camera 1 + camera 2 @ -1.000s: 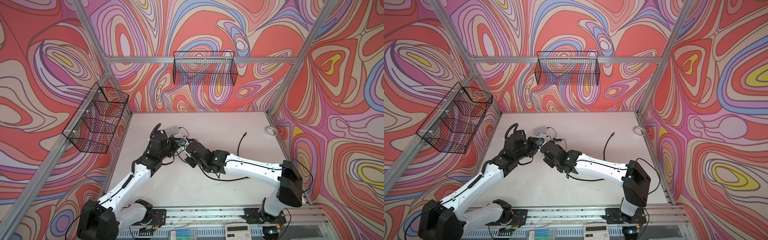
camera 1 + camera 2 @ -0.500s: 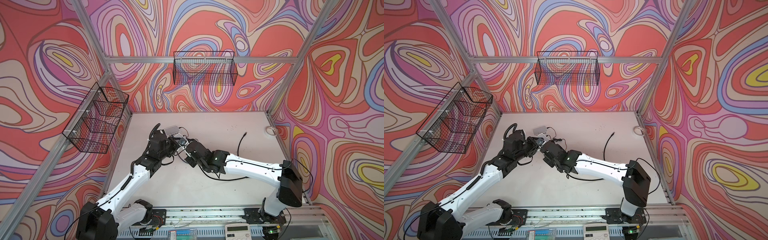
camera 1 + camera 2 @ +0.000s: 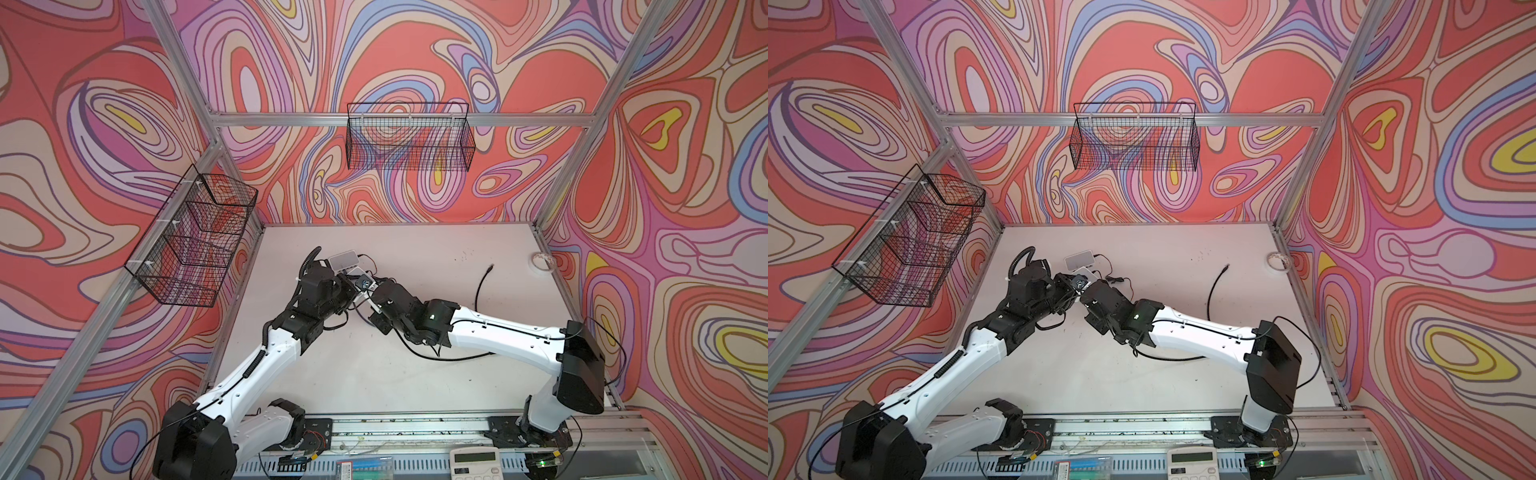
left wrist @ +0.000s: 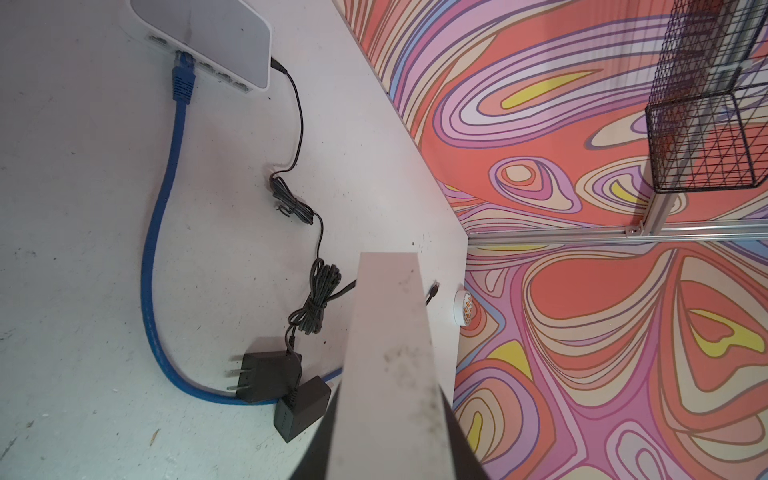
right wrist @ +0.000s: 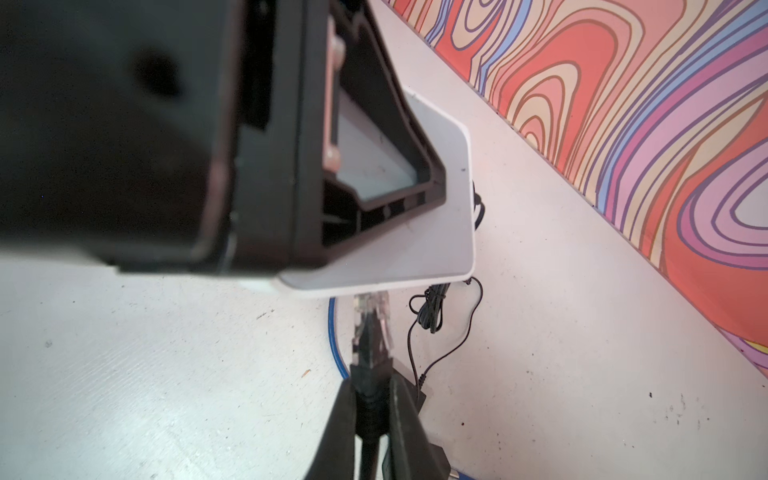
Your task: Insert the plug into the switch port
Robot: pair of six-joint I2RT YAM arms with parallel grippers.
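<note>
Toward 11 o'clock of the surface, the left arm and right arm meet exactly as they did a second ago; nothing has visibly shifted. The left jaws are clamped on the switch, a flat white box held edge-on above the surface. The right jaws are clamped on the black boot behind the clear plug. The plug points at the switch's edge and its tip meets that edge, but I cannot tell whether it sits inside a port. At 11 o'clock from the held switch, a second switch lies flat with a blue cable plugged in, and a power adapter lies nearby. A loose black cable end lies at 2 o'clock, well apart.
</note>
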